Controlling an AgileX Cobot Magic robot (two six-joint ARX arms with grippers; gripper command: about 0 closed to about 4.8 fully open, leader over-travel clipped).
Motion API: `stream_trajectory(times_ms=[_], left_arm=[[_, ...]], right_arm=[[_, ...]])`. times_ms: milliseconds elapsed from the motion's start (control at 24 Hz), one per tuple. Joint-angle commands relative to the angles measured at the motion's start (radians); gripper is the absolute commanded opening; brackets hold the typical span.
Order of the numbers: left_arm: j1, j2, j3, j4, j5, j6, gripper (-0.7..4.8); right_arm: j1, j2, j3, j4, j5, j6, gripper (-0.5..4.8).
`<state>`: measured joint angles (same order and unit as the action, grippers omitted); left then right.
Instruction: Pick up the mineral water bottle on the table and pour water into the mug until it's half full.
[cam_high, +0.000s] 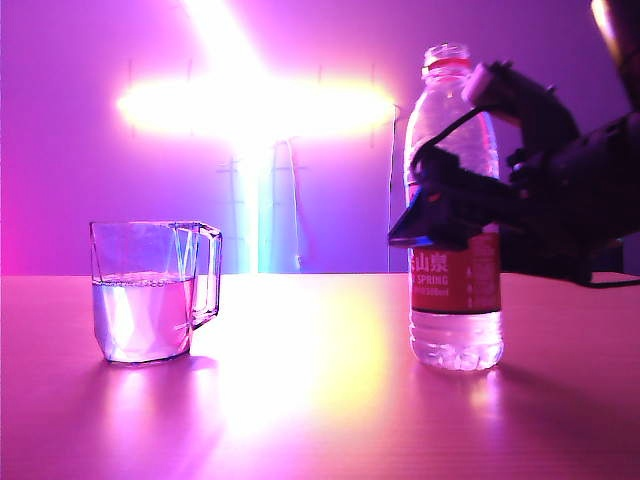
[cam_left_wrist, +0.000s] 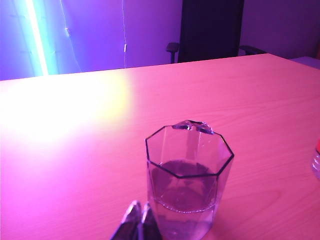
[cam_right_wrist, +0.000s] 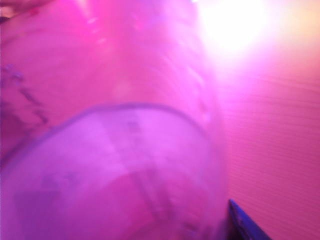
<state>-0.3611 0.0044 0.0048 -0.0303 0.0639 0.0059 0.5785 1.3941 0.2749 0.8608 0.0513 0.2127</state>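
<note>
Black right arm (cam_high: 580, 190), blocky and angular, tinted purple by the light. Pale rounded knob (cam_high: 480, 82) on its upper part. Thin dark cable (cam_high: 612, 283) trailing under its body. Right gripper (cam_high: 440, 195) black, ending in a wedge-shaped finger (cam_high: 425, 222) with a bluish lower edge; in the right wrist view only a dark blue fingertip (cam_right_wrist: 245, 224). Left gripper (cam_left_wrist: 138, 222): two slim, pointed fingers, pale and glossy under the purple light.

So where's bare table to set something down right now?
Widest free patch: table between the mug and the mineral water bottle. The front strip is bare too. Crowded at the bottle, where the right gripper stands open around it; left gripper sits shut beside the mug.
</note>
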Motion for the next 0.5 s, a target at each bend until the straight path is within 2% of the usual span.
stream_trajectory(times_ms=[42, 292, 500], left_arm=[[0.000, 0.002, 0.004, 0.009, 0.003, -0.003, -0.02], [0.019, 0.002, 0.004, 0.009, 0.004, -0.003, -0.02], [0.098, 0.002, 0.004, 0.009, 0.004, -0.003, -0.02]], right_arm=[[0.002, -0.069, -0.043, 0.008, -0.002, 0.001, 4.79], [0.002, -0.163, -0.112, -0.005, -0.002, 0.001, 4.79], [0.002, -0.256, -0.149, -0.079, -0.010, 0.025, 4.79]])
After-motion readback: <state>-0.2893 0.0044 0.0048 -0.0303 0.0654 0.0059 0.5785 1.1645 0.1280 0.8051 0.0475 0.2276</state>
